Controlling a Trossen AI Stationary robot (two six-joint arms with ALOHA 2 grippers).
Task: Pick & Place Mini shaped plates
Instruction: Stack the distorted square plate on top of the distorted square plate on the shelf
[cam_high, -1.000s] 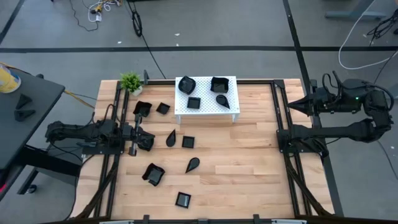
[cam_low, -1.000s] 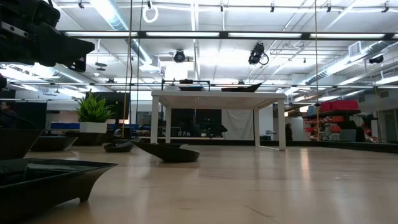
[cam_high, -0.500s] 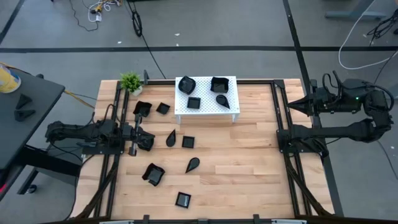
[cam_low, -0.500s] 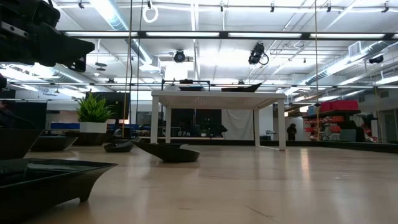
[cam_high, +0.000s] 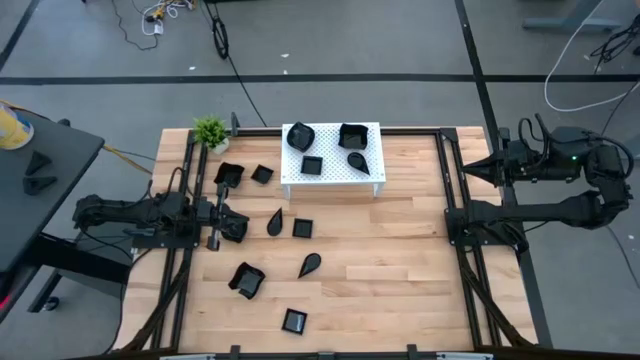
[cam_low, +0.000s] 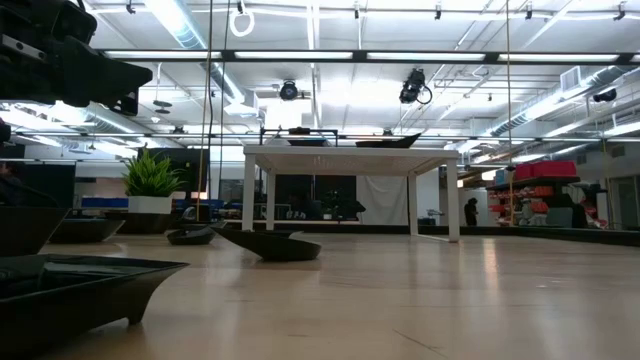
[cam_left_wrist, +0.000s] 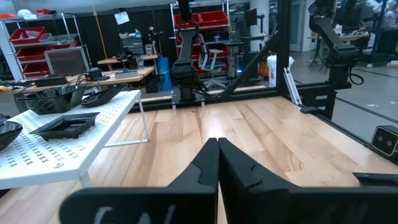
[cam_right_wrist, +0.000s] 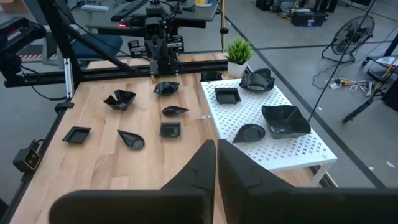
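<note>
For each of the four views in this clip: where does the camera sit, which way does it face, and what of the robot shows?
High: overhead, straight down; both arms, left gripper and right gripper shut and empty.
Low: table height, level across the table; one dark arm at upper left.
Left wrist: faces across the table past its shut fingers.
Right wrist: looks down at the plates past its shut fingers.
Shared: the white stand appears in every view.

White perforated stand (cam_high: 335, 172), potted plant (cam_high: 210, 131)

Roughly eleven black mini plates (cam_high: 247, 279), one white stand (cam_high: 333, 172), one potted plant (cam_high: 210, 131)
</note>
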